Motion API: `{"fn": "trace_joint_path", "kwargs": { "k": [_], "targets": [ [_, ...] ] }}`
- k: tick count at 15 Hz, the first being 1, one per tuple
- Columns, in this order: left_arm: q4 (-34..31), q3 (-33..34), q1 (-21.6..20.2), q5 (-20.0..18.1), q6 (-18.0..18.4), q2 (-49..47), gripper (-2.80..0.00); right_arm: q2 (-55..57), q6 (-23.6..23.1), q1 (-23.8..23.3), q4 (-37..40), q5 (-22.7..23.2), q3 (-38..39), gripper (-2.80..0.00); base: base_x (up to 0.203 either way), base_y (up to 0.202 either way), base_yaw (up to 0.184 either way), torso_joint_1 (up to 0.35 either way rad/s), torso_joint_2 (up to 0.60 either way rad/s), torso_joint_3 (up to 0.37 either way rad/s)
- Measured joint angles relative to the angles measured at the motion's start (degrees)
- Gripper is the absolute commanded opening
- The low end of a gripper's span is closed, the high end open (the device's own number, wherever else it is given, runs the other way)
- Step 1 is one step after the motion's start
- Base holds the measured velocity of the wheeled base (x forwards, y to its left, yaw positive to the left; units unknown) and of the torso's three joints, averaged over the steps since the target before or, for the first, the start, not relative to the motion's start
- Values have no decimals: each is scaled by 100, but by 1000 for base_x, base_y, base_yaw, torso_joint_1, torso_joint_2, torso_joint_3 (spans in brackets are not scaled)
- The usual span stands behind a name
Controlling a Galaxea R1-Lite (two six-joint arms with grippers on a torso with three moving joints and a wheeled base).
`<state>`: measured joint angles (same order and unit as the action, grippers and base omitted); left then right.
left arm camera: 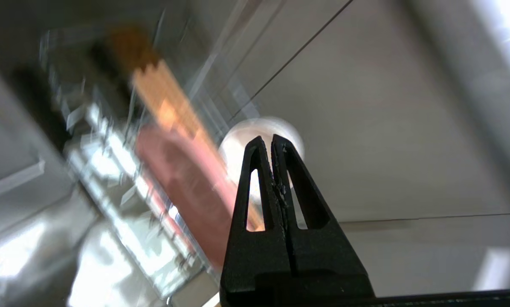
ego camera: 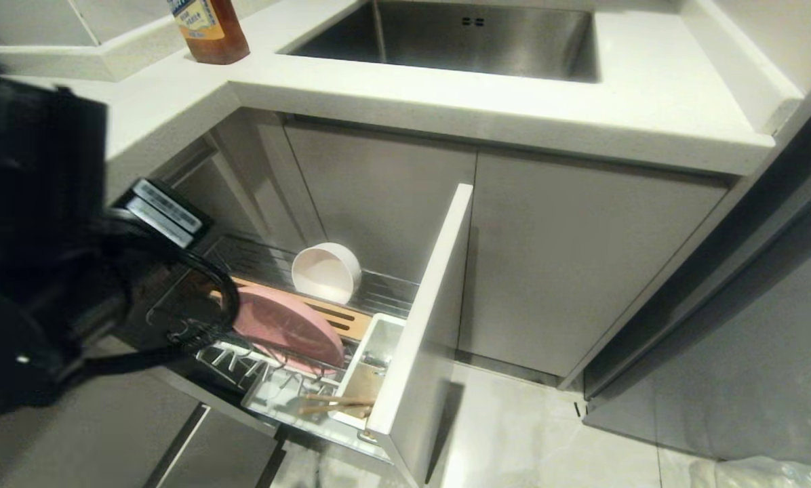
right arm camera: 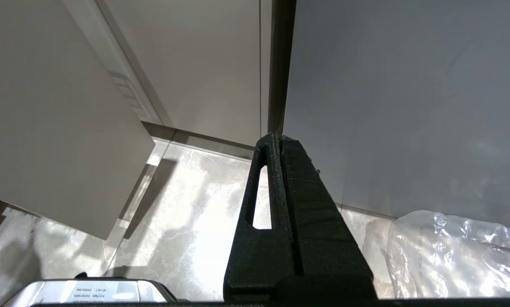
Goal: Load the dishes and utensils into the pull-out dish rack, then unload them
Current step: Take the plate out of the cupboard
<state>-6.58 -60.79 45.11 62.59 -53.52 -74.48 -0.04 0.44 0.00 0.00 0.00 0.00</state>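
Pink plate in rack, beside empty closed L gripper

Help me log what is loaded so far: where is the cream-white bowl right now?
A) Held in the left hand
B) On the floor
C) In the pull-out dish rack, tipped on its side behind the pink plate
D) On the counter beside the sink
C: the cream-white bowl lies tipped on its side on the wires of the pull-out dish rack, behind the pink plate; the left hand is shut on nothing.

White countertop with steel sink, grey cabinet doors, pale marbled floor.
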Motion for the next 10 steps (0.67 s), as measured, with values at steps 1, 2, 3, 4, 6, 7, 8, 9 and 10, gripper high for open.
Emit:
{"fn": "trace_joint_path", "kwargs": {
  "k": [1, 2, 3, 4, 6, 7, 8, 9, 10],
  "targets": [
    [-9, -187, -40, -87, 411, 213, -280, 1, 0, 0, 0, 0, 0, -280, 0, 0, 0, 0, 0, 0],
    [-9, -372, -182, -260, 865, 450, -280, 1, 0, 0, 0, 0, 0, -280, 0, 0, 0, 0, 0, 0],
    [-13, -501, -437, -532, 1273, 677, -280, 1, 0, 0, 0, 0, 0, -280, 0, 0, 0, 0, 0, 0],
    [-20, -580, -765, -880, 1625, 897, -280, -1, 0, 0, 0, 0, 0, -280, 0, 0, 0, 0, 0, 0],
    [-27, -649, -1625, -1859, 2272, 1435, -280, -1, 0, 0, 0, 0, 0, -280, 0, 0, 0, 0, 0, 0],
    [-28, -624, -2064, -2463, 2545, 1763, -280, 1, 0, 0, 0, 0, 0, -280, 0, 0, 0, 0, 0, 0],
    [-32, -525, -2490, -3071, 2811, 2102, -280, 1, 0, 0, 0, 0, 0, -280, 0, 0, 0, 0, 0, 0],
    [-29, -354, -2894, -3708, 3080, 2477, -280, -1, 0, 0, 0, 0, 0, -280, 0, 0, 0, 0, 0, 0],
    [-30, -116, -3240, -4350, 3343, 2888, -280, 1, 0, 0, 0, 0, 0, -280, 0, 0, 0, 0, 0, 0]
  ]
}}
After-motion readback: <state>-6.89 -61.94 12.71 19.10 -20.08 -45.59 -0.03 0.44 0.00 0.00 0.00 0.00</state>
